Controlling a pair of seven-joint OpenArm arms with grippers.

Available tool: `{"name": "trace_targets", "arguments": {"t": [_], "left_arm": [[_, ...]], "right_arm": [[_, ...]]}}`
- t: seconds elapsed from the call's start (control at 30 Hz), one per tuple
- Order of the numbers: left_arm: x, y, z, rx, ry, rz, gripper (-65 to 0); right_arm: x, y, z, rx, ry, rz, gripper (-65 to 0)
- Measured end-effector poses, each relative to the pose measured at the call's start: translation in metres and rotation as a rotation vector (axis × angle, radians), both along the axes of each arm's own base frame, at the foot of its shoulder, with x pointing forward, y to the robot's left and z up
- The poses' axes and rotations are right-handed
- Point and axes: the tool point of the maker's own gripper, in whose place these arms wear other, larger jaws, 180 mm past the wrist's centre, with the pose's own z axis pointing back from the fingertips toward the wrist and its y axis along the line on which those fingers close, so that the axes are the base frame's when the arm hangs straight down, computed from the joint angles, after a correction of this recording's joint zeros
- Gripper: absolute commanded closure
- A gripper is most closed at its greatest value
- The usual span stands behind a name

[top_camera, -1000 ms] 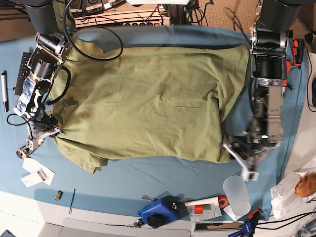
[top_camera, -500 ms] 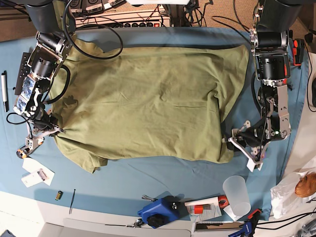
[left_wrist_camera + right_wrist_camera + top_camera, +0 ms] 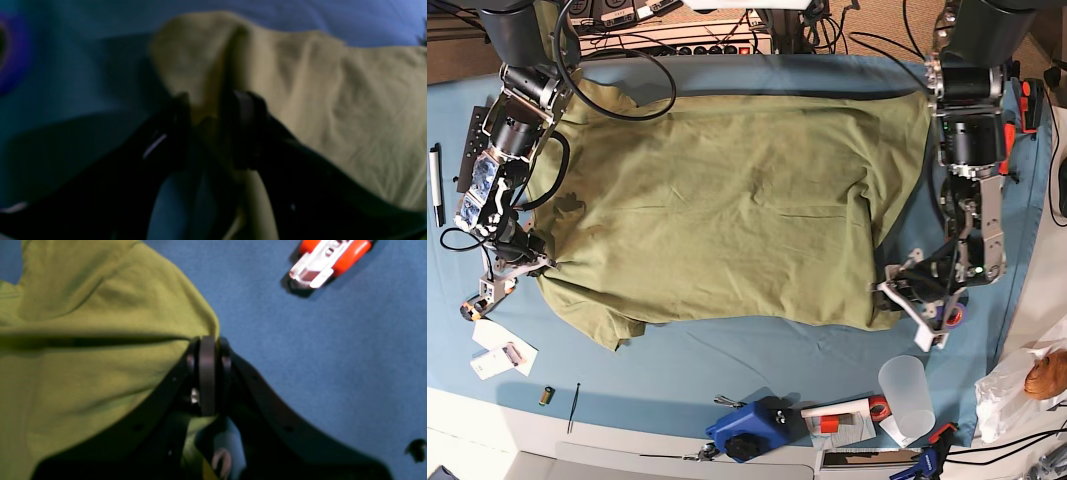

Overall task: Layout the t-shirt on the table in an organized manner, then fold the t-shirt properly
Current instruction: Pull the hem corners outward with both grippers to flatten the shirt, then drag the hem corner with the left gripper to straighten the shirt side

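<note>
- Honestly, the t-shirt was already spread across most of the table, reaching from one arm to the other, though its near edge looked bunched and one corner hung out in a lumpy flap.
- The right gripper had its jaws pressed together on the shirt's edge, with green fabric running in between them, so that corner looked properly pinched.
- The left gripper sat at the opposite near corner with cloth bulging up between its jaws. Its jaws stood partly apart, and the wrist view couldn't settle whether it truly gripped the cloth.
- To do this step well, the left side probably needed a firm bite on just the hem first, then both arms could pull outward evenly so the wrinkles flattened instead of dragging the whole shirt.
- Hard to read: the left wrist view was dark and blurry, and its fingertips melted into shadow.
- The base view hid only parts of the far edge's ends under cables and arm links, and the collar couldn't be picked out anywhere.
- An orange tool lay near the right gripper, cut off by the frame.
</note>
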Motion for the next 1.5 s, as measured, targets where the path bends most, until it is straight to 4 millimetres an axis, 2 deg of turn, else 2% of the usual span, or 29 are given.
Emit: {"name": "trace_targets", "arguments": {"t": [0.07, 0.17, 0.43, 0.57, 0.67, 0.83, 1.03, 1.17, 1.27, 1.5], "left_arm": [[-0.001, -0.007, -0.007, -0.008, 0.022, -0.007, -19.5], [-0.004, 0.000, -0.020, 0.038, 0.054, -0.002, -19.5], [0.000, 0.006, -0.021, 0.049, 0.056, 0.029, -19.5], [0.003, 0.008, -0.018, 0.060, 0.055, 0.025, -19.5], [0.012, 0.009, -0.007, 0.064, 0.039, 0.023, -19.5], [0.024, 0.022, 0.005, 0.168, 0.015, 0.023, -19.6], [0.011, 0.027, -0.010, 0.207, 0.073, 0.016, -25.7], [0.006, 0.026, -0.017, 0.199, 0.088, 0.020, -25.8], [0.000, 0.019, -0.023, 0.143, 0.088, 0.024, -25.8], [-0.001, 0.014, -0.025, 0.078, 0.042, 0.053, -24.7]], "right_arm": [[0.000, 0.000, 0.000, 0.002, 0.000, 0.001, 0.0], [-0.001, 0.001, -0.001, 0.006, 0.004, 0.003, 0.0], [-0.001, 0.002, -0.001, 0.009, 0.005, 0.004, 0.0], [-0.001, 0.002, -0.001, 0.009, 0.005, 0.004, 0.0], [-0.001, 0.002, -0.001, 0.009, 0.005, 0.004, 0.0], [-0.001, 0.002, -0.001, 0.009, 0.006, 0.004, 0.0], [-0.001, 0.002, -0.001, 0.009, 0.006, 0.004, 0.0], [-0.001, 0.002, -0.001, 0.009, 0.006, 0.005, 0.0], [-0.001, 0.002, -0.001, 0.011, 0.012, 0.007, 0.0], [-0.001, 0.004, -0.001, 0.015, 0.011, 0.020, 0.0]]}}
